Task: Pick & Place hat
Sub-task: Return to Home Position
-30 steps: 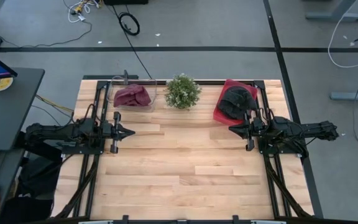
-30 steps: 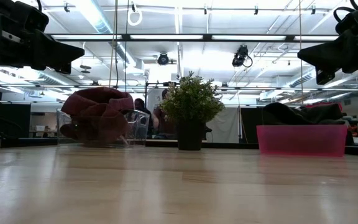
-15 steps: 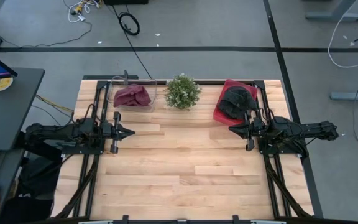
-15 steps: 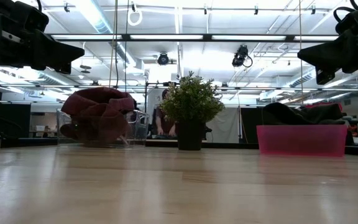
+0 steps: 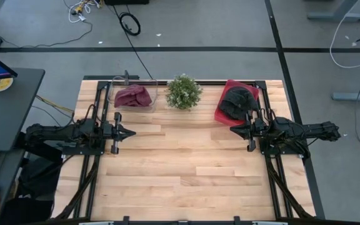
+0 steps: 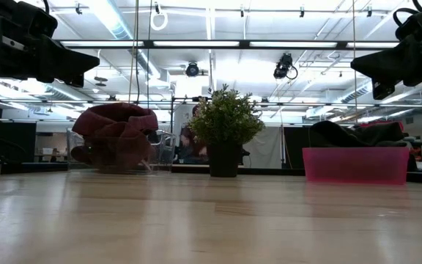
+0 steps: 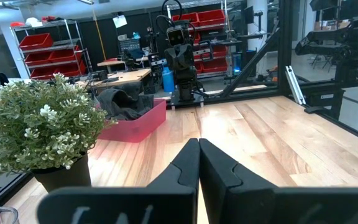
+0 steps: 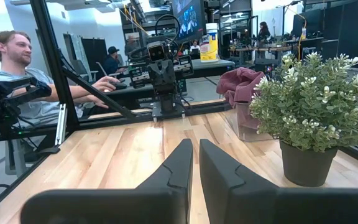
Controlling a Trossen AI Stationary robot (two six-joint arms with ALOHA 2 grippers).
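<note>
Left gripper [image 5: 131, 132]: fingers [image 7: 184, 169] pressed together, nothing between them. It hangs above the left side of the table [image 5: 180, 175], pointing across at the other arm. Right gripper [image 5: 232, 130]: fingers [image 8: 178, 167] also together, empty. It hangs above the right side, just beside the red bin [image 5: 218, 115]. Both arms are stretched level, facing each other, well apart. Black cap [image 5: 237, 100] lies in the red bin at the table's far right, bulging over the rim. Potted plant [image 5: 183, 92] stands between that bin and a clear bin [image 5: 114, 95] at far left, which holds a maroon cap [image 5: 133, 97]. Person [image 8: 39, 106] seated beyond the table's left end.
</note>
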